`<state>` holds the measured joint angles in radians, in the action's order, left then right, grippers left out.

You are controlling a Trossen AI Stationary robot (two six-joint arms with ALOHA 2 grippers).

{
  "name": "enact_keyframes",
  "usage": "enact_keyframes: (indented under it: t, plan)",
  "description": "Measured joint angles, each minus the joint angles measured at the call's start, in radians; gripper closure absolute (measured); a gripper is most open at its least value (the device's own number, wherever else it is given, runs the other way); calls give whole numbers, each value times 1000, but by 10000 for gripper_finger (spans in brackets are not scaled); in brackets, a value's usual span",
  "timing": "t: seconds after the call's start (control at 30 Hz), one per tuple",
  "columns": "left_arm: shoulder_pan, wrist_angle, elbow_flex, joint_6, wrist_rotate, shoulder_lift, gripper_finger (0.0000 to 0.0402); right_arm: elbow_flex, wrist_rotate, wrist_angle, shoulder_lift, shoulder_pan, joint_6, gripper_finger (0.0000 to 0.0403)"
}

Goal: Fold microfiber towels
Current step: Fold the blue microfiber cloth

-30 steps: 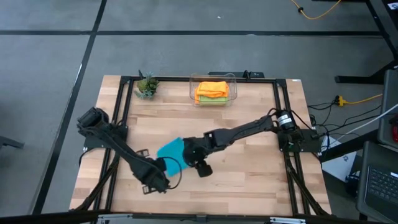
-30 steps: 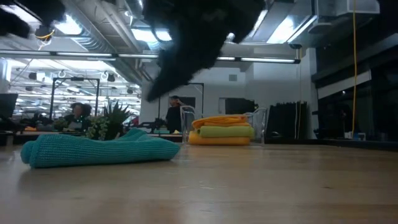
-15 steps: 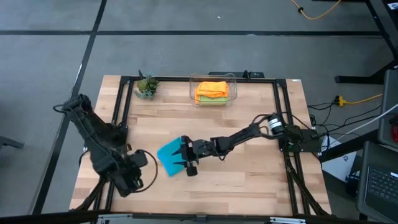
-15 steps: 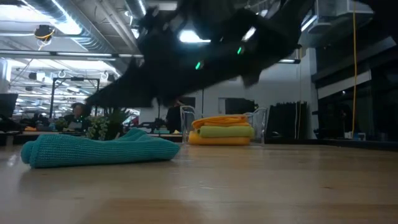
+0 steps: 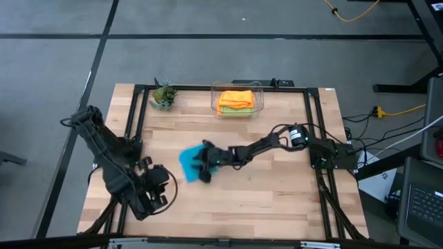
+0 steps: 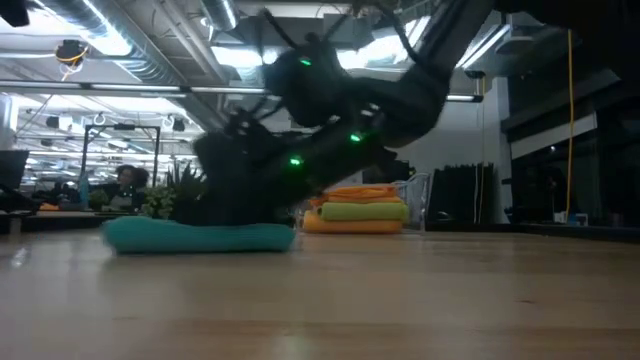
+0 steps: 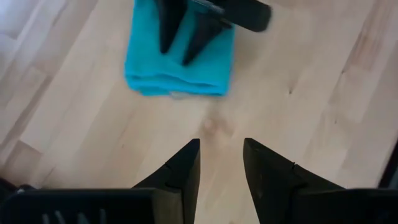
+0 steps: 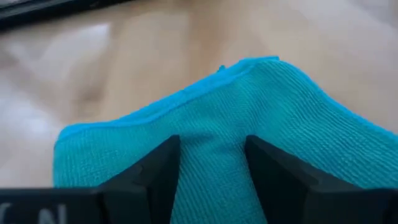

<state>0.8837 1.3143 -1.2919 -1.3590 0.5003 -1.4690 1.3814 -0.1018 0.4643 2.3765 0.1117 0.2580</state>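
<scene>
The right gripper [image 5: 202, 166] sits left of centre in the high view, its fingers [image 8: 155, 171] parted and pressed down on the folded teal towel [image 5: 188, 164], which lies flat on the table [image 5: 277, 200]. The left gripper [image 5: 154, 190], lower left, hangs clear with a narrow gap between its fingers, holding nothing. Orange and green towels [image 5: 236, 101] are stacked in the clear bin [image 5: 237, 86] at upper centre

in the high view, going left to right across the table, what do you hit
left gripper → potted plant → teal towel → right gripper pressing on that towel → clear bin holding the folded orange and green towels
</scene>
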Motion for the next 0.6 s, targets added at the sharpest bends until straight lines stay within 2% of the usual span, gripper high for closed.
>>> enact_keyframes:
  t: [0.1,0.2,0.37,0.43,0.6]
  plan:
    - [0,0,0,0,31,-18,288,-104,-36,79,-9,-27,95,212]
    - [0,-18,0,0,77,-38,288,-224,-42,270,-12,-37,106,212]
    - [-28,-96,0,20,103,-84,288,-352,18,553,-15,-20,106,218]
    - [-52,-129,0,52,105,-108,288,-375,16,537,-44,-2,109,226]
    - [-110,-202,0,175,108,-170,288,-434,13,362,-184,45,137,247]
